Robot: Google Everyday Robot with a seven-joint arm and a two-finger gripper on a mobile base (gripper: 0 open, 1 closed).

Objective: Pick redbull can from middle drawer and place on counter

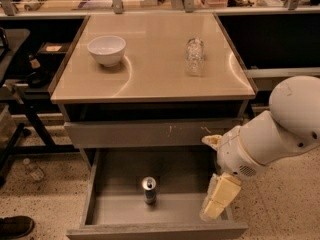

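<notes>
A: One can only: the redbull can [149, 190] stands upright on the floor of the open middle drawer [117, 211], near its front.

B: And the gripper [216, 206]?

A: It hangs over the drawer's right side, pointing down, well apart from the can. It is spread open.

B: How best to proceed?

A: I'd say move left, centre above the silver top, descend straight, and grip the body squarely. Then lift clear of the scuffed drawer front [150, 133] before the counter [155, 76], avoiding the white bowl [106, 49] and the clear bottle [194, 56].
</notes>
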